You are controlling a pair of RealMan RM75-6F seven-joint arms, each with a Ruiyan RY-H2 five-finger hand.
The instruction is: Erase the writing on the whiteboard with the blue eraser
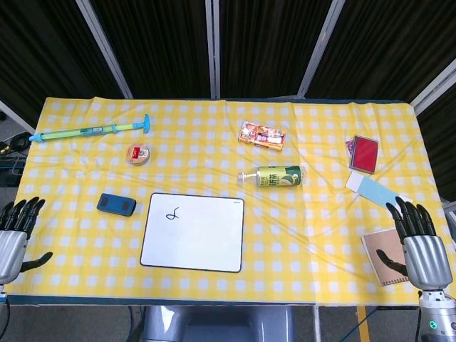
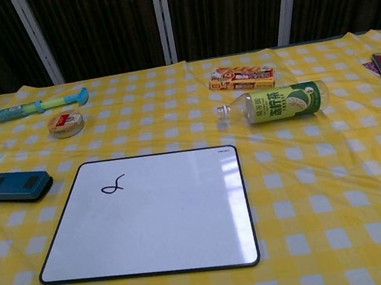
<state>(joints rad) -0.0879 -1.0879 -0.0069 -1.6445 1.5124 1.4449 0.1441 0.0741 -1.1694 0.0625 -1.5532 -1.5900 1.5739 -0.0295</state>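
Whiteboard (image 2: 148, 217) bears one black squiggle (image 2: 112, 187); eraser (image 2: 16, 187) beside; both hands' fingers apart.

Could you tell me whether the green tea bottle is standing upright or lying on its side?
Lying on its side: the bottle rests lengthwise on the tablecloth, cap toward the whiteboard.

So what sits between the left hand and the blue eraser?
Nothing: in the head view only bare yellow checked cloth lies between the left hand and the blue eraser. The chest view does not show the hand.
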